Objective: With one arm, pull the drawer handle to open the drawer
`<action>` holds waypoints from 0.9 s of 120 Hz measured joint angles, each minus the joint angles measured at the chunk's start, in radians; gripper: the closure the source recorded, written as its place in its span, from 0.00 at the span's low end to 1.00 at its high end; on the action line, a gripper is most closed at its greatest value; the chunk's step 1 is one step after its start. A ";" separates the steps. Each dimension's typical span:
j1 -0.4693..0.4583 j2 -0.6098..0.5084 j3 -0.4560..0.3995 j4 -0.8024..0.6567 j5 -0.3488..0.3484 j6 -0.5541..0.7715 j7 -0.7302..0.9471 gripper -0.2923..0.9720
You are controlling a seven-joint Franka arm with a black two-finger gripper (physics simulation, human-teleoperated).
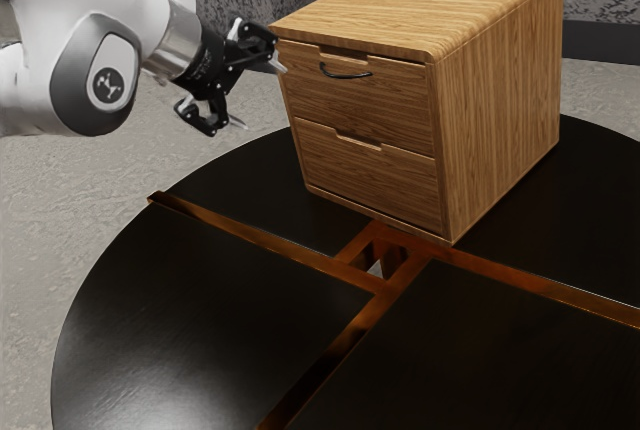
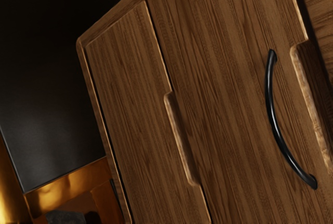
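Exterior view first: the black two-finger gripper [image 1: 260, 96] hangs released, its fingers spread apart and holding nothing, just off the front corner of the light-wood two-drawer cabinet [image 1: 500, 100] on the exterior view's left. The cabinet stands on a round black table [image 1: 200, 330] crossed by copper-coloured inlay strips [image 1: 370, 280]. The task's thing, a thin black curved metal handle [image 1: 345, 73], sits near the top edge of the upper drawer [image 1: 370, 105], which looks flush with the cabinet front, so shut. The gripper is near the handle but not touching it. In the wrist view the handle [image 2: 283, 127] lies off to one side of the hand's line, with the lower drawer [image 2: 135, 130] and its cut-out notch [image 2: 182, 138] nearer the middle.

Several things could go wrong from here, as I judge it. Closing before the hand is centred would pinch air or the drawer face. The bar is slim and bowed, so a grip near one end may slide off under load. The cabinet top overhangs the handle closely, and the upper finger could strike it. A pull off the drawer's axis may drag the whole cabinet across the table.
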 joint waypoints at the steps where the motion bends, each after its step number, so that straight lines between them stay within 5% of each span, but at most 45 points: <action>1: -0.001 0.000 -0.001 -0.002 0.000 0.007 -0.004 0.23; 49: -0.008 0.037 -0.041 -0.048 -0.025 0.198 -0.152 0.23; 108: 0.022 0.116 -0.042 -0.014 -0.031 0.268 -0.238 0.23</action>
